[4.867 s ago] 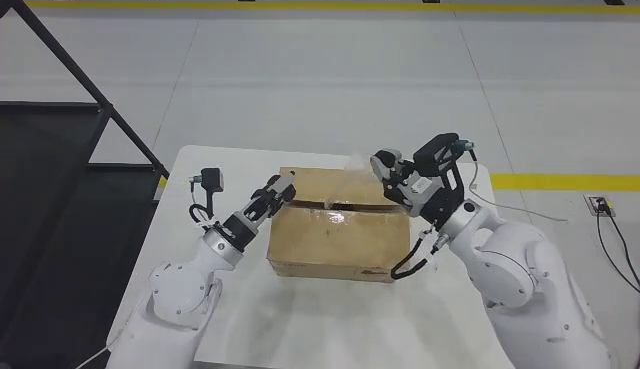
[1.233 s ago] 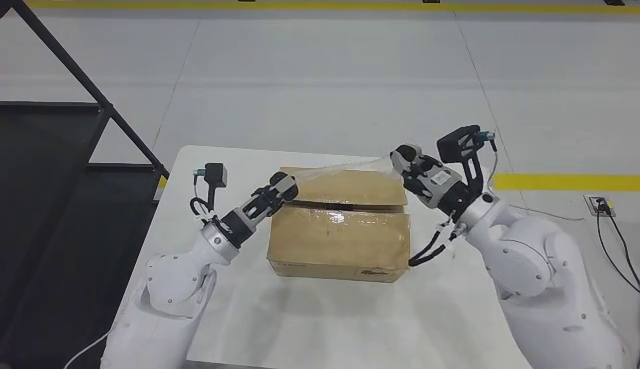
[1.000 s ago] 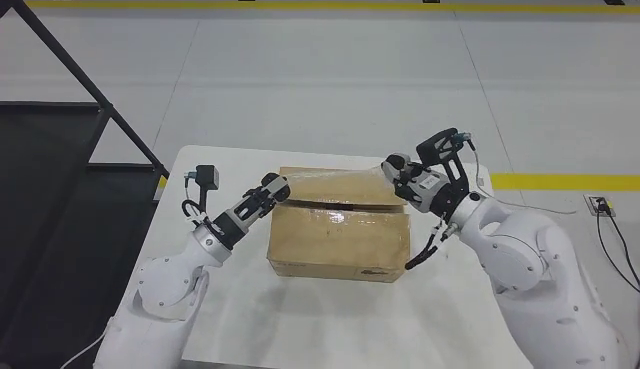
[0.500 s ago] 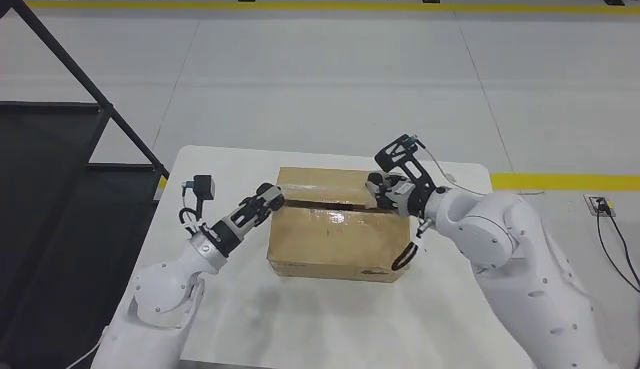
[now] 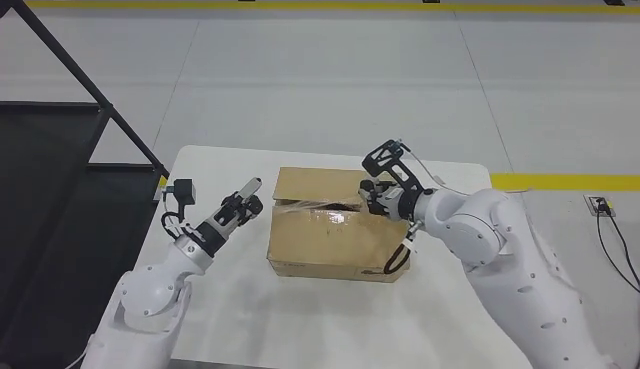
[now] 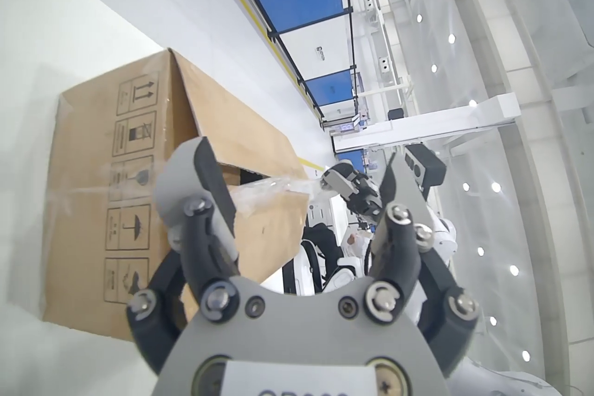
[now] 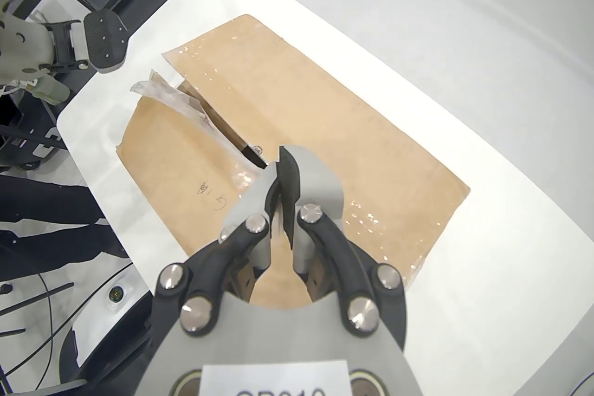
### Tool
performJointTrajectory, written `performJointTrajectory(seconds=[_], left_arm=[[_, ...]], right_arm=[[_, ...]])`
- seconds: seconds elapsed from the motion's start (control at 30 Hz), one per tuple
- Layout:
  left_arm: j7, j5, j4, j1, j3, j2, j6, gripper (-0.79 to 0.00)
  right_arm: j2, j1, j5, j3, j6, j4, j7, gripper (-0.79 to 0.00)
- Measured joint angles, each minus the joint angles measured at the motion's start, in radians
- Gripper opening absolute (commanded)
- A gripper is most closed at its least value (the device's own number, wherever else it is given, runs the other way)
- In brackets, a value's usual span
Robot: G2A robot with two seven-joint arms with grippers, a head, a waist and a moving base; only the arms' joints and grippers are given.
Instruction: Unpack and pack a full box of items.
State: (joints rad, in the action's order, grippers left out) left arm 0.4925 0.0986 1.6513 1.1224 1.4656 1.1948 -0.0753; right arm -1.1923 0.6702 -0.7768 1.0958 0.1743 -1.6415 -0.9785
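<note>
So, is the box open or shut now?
The box is barely open: its flaps lie nearly flat, but a dark gap shows at the seam, and the tape is peeled up.

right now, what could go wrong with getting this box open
1. The right end effector is shut on the clear tape, which is only partly peeled off the seam of the box. The thin strip could tear or slip free, leaving the flaps stuck.
2. The left end effector is open and apart from the box, so nothing braces it. A hard pull might drag or tilt the box on the table.
</note>
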Motion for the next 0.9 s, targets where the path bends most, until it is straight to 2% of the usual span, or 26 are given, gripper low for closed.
performJointTrajectory(seconds=[0.27,0.67,0.77,0.83,0.87,0.9], left_arm=[[-0.016,0.004,0.016,0.006,-0.007,0.0,-0.02,0.0],[-0.072,-0.021,0.01,-0.021,-0.073,0.01,-0.066,0.0],[-0.109,-0.06,-0.002,-0.039,-0.095,0.014,-0.059,-0.025],[-0.116,-0.062,-0.005,-0.05,-0.11,0.017,-0.06,-0.129],[-0.117,-0.062,-0.005,-0.054,-0.115,0.018,-0.061,-0.28],[-0.117,-0.063,-0.006,-0.058,-0.12,0.019,-0.063,-0.394]], right_arm=[[-0.006,-0.019,0.009,-0.019,-0.073,0.009,-0.036,-0.785],[-0.016,-0.028,0.062,-0.032,-0.171,0.033,-0.055,-0.785],[-0.018,-0.031,0.081,-0.029,-0.192,0.04,-0.048,-0.785],[-0.019,-0.029,0.1,-0.021,-0.206,0.041,-0.041,-0.785],[-0.019,-0.028,0.106,-0.018,-0.211,0.04,-0.04,-0.785],[-0.018,-0.026,0.108,-0.016,-0.217,0.04,-0.044,-0.785]])
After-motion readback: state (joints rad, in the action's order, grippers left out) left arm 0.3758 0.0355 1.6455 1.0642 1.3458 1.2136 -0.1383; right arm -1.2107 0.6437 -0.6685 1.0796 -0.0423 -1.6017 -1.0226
